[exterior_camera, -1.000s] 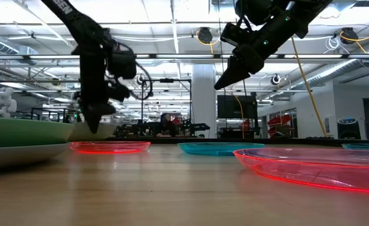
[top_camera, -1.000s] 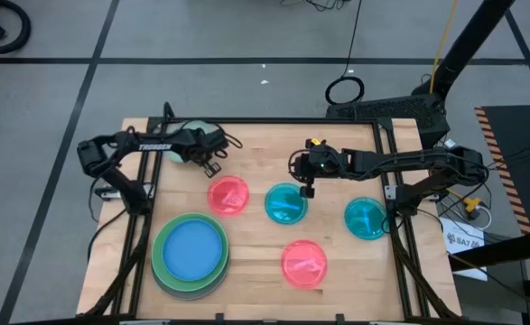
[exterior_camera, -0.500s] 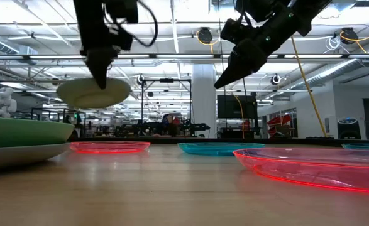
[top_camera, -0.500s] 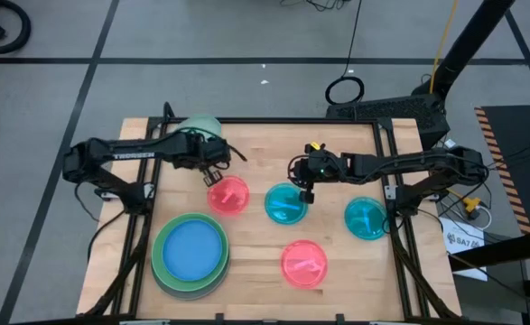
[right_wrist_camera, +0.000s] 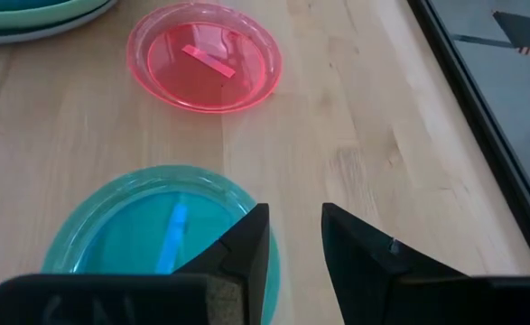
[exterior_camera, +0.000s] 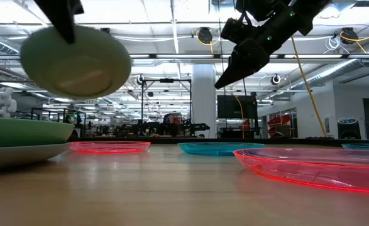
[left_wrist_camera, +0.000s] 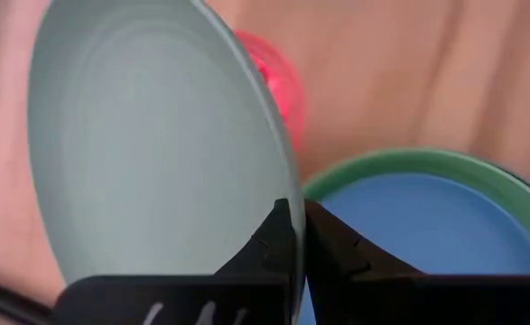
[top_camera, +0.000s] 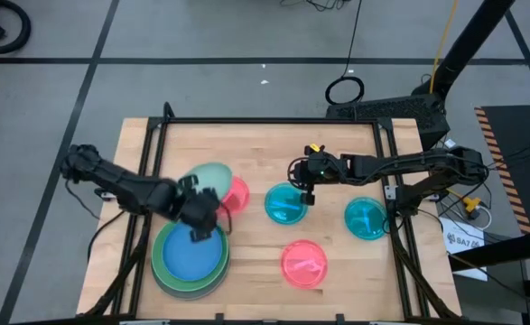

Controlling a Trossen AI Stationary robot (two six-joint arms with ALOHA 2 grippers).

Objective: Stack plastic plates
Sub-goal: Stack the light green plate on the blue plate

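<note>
Pale green plate (top_camera: 212, 178) pinched at rim by left pincer (left_wrist_camera: 292, 248), tilted, airborne behind blue plate (top_camera: 192, 250) on stack. Thin edge grip may slip, dropping it off-centre. Right pincer (right_wrist_camera: 292, 239) parted, empty, above teal plate (right_wrist_camera: 147, 221).

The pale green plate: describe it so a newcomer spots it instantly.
Find the plate stack at the table's near-left corner. Just behind it, the left end effector pinches the pale green plate by its rim. It alone hangs airborne and is opaque, unlike the translucent pink plate beside it.
</note>
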